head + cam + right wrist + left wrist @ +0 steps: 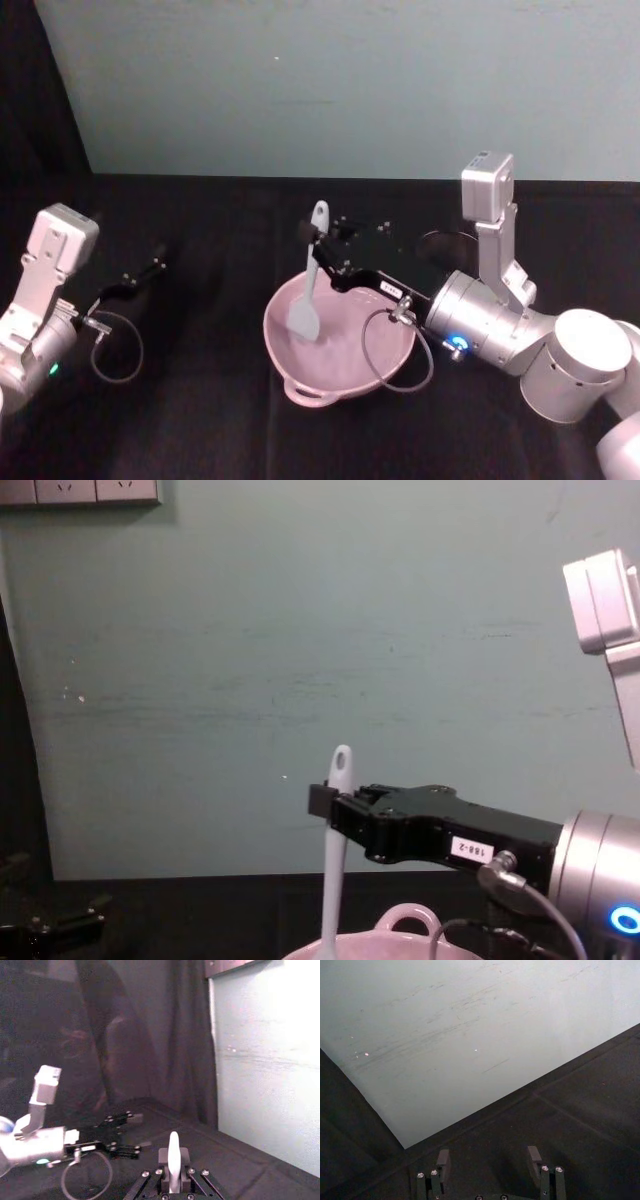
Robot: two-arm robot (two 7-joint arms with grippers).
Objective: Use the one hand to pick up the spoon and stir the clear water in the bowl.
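Note:
The pale pink bowl (385, 355) sits on the black table in front of me, its loop handle (309, 392) toward me; its rim (350, 948) shows low in the chest view. The white spoon (309, 290) stands nearly upright, flat head down inside the bowl, holed handle end up (341, 757). My right gripper (318, 243), the black boxy hand labelled 188-2 (325, 802), reaches in from the right and is shut on the spoon's handle (173, 1160). My left gripper (160, 257) rests open over the table at the far left, its fingers (443, 1159) apart with nothing between them.
A dark round object (447, 247) stands behind the right arm on the table. A pale teal wall (340, 80) runs along the back edge of the table. Dark curtains (150, 1035) hang at the left side. Cables loop under both wrists (395, 350).

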